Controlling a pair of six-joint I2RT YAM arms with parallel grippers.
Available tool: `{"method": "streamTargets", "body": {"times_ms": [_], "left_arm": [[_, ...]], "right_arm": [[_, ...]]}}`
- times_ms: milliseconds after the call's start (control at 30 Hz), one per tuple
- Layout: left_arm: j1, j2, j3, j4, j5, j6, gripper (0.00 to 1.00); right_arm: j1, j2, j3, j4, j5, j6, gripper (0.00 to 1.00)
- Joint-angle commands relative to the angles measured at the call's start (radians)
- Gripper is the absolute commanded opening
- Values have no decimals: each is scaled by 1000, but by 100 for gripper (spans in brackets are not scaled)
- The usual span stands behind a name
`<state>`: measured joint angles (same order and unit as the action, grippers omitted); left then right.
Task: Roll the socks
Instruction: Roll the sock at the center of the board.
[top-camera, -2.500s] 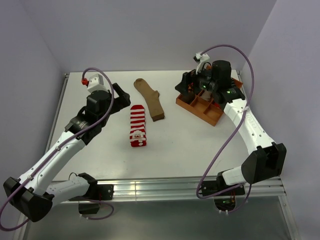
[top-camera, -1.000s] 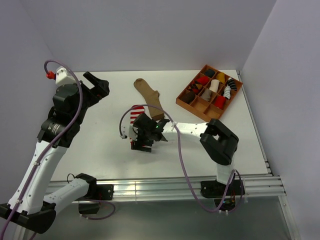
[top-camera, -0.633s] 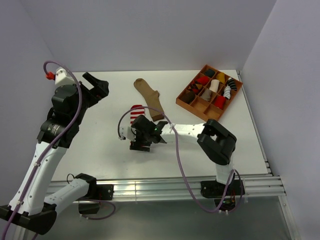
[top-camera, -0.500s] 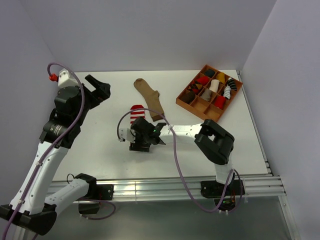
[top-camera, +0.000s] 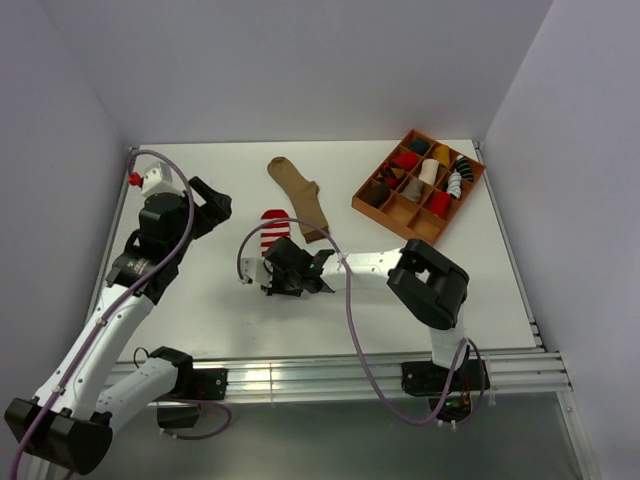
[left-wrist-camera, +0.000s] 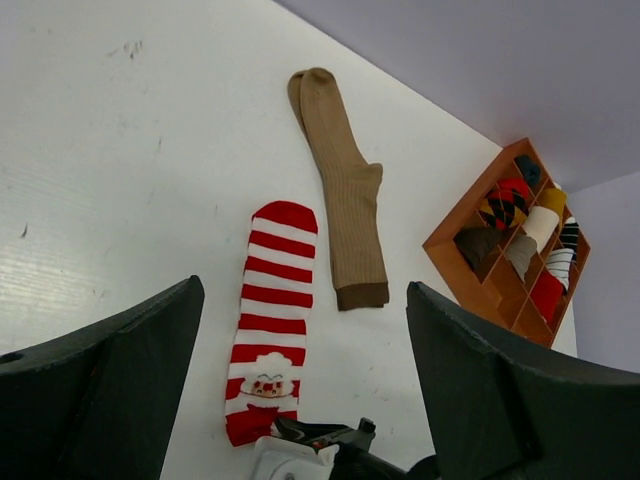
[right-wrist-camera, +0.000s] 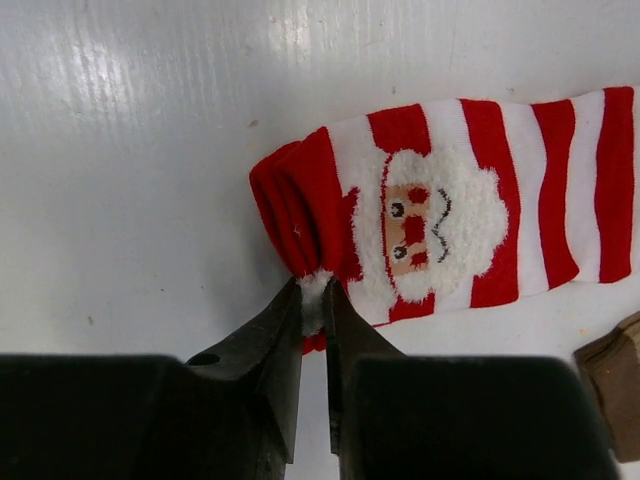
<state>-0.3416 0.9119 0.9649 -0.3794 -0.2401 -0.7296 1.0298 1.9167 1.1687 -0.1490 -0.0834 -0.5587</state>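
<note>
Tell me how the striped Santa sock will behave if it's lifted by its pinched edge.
Probably floppy: the striped sock bunches into folds where the right gripper pinches its edge, so the rest would likely dangle. Its fuzzy knit looks light and unlikely to slip.

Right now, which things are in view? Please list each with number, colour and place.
striped sock: one, red and white, Santa face, mid-table, one end bunched.
tan socks: two, one on the other, brown, flat, just beyond it, apart.
tray: one, orange-brown, far right.
sock rolls: several, mixed colours, inside the tray.
table: one, white.
right arm: one, white and black, jaws shut on the striped sock's bunched end.
left arm: one, same colours, jaws open, above the table's left side.
</note>
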Motion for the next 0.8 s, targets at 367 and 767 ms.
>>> {"method": "streamTargets", "body": {"times_ms": [367, 767], "left_arm": [[4, -89, -423, 299, 44, -122, 31], [-66, -120, -736, 759, 284, -56, 16]], "right_arm": [[-161, 33, 196, -408, -501, 97, 13], [-217, 303, 514, -805, -733, 36, 12]]}}
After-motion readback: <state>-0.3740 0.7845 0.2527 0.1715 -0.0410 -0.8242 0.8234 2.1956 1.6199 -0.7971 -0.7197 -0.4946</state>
